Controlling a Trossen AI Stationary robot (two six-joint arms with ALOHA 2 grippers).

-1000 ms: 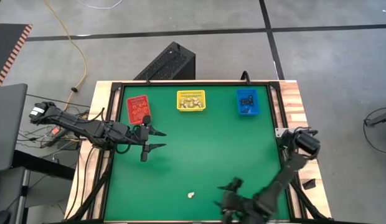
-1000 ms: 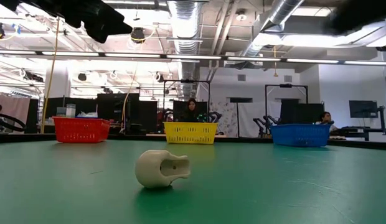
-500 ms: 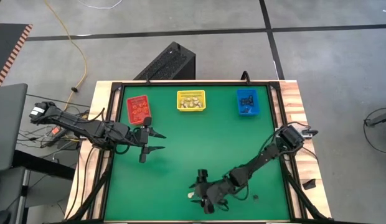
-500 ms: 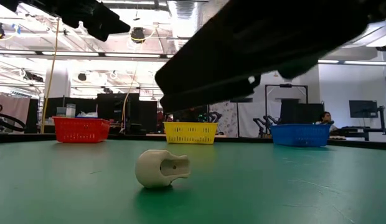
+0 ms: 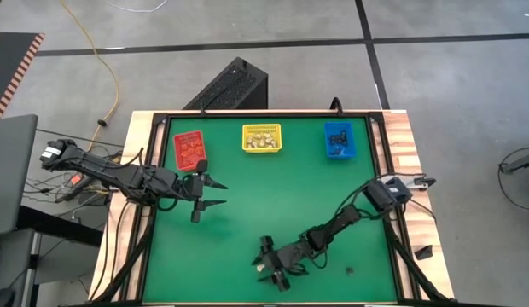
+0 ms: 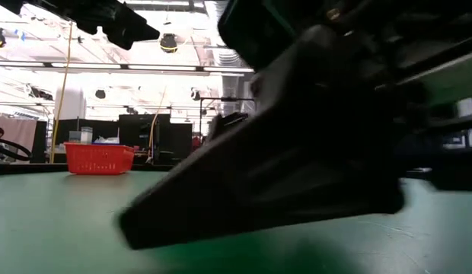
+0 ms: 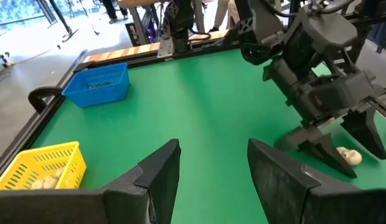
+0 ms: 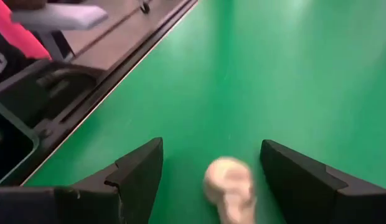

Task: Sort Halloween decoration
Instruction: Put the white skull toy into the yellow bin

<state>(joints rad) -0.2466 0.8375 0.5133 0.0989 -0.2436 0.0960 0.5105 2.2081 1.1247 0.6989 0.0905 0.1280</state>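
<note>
Right claw [image 5: 268, 266] spread around the cream skull trinket [image 8: 229, 186] on the green worktop [image 5: 281, 196].
Red bin [image 5: 189, 149], yellow bin [image 5: 262, 137] and blue bin [image 5: 339, 140] hold trinkets; left claw [image 5: 215, 193] spread, empty.

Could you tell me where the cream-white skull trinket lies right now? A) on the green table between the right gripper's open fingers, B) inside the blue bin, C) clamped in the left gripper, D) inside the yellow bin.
A: the skull trinket lies on the bare green table, between the open fingers of the right gripper, not yet gripped.
</note>
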